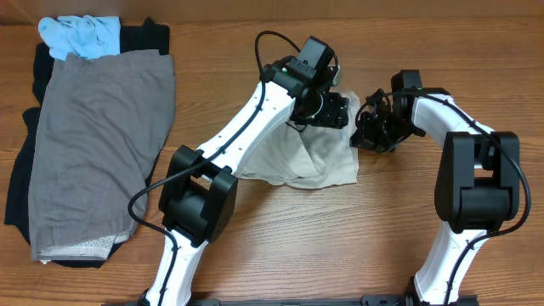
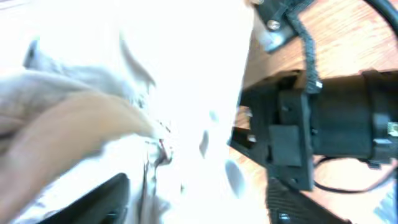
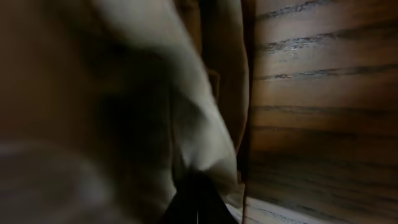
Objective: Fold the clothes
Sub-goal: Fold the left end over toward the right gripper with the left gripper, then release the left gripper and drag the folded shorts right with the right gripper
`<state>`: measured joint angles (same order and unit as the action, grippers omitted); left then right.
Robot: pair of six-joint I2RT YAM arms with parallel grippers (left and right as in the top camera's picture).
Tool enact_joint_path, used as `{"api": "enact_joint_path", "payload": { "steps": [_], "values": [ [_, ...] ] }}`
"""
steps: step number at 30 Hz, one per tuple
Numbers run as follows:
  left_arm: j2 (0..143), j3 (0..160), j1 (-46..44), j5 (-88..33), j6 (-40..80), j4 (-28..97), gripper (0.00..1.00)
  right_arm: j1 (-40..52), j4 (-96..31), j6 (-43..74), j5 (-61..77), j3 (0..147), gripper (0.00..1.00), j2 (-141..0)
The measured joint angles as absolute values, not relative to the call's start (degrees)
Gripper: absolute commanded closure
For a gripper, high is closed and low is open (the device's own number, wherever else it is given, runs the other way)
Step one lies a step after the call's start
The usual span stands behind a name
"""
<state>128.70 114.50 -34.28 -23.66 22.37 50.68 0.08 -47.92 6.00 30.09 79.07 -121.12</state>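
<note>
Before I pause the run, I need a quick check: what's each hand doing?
Left hand: over the cream garment; open or closed cannot be told.
Right hand: closed, at that garment's edge; whether it grips the fabric cannot be told.

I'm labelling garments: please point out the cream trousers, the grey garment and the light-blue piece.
cream trousers [image 1: 327, 166], overhead view, exposed lower part.
grey garment [image 1: 102, 144], overhead view, its middle.
light-blue piece [image 1: 81, 36], overhead view, its middle.

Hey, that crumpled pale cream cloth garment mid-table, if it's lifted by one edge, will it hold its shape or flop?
Likely floppy: the pale cream cloth garment lies in soft wrinkles, so it should sag and drape. It looks thin, so probably light. Pushed, it would likely bunch on the wooden table rather than slide whole.
</note>
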Motion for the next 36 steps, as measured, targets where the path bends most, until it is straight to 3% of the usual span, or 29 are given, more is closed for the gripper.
{"api": "enact_joint_path", "payload": {
  "steps": [2, 8, 14, 19, 21, 31, 36],
  "values": [
    [128.7, 114.67, -34.33, -25.15, 22.24, 50.74, 0.07, 0.08, -47.81, 6.11, 30.22, 79.05, 0.96, -121.12],
    [128.68, 119.5, -33.21, -28.53, 21.1, 55.59, 0.02, -0.1, -47.53, 6.81, 30.74, 78.89, 0.93, -121.12],
    [126.08, 128.9, -29.39, -28.73, 17.28, 62.28, 0.0, -1.1, -48.77, 7.4, 34.13, 79.33, 0.57, -121.14],
    [119.83, 134.5, -25.39, -28.67, 13.52, 65.56, 0.0, -2.24, -54.17, 6.28, 34.0, 81.62, 0.14, -120.97],
    [116.97, 135.59, -24.03, -28.01, 12.19, 66.96, 0.0, -2.68, -56.82, 4.69, 33.26, 82.43, 0.02, -120.55],
    [108.86, 136.25, -19.16, -18.94, 5.28, 76.27, 0.0, -3.33, -64.16, -1.83, 29.67, 83.02, 0.0, -118.61],
    [108.86, 136.25, -19.07, -17.02, 3.29, 78.52, 0.0, -3.4, -65.36, -7.33, 34.26, 83.05, 0.0, -118.58]
  ]
}}
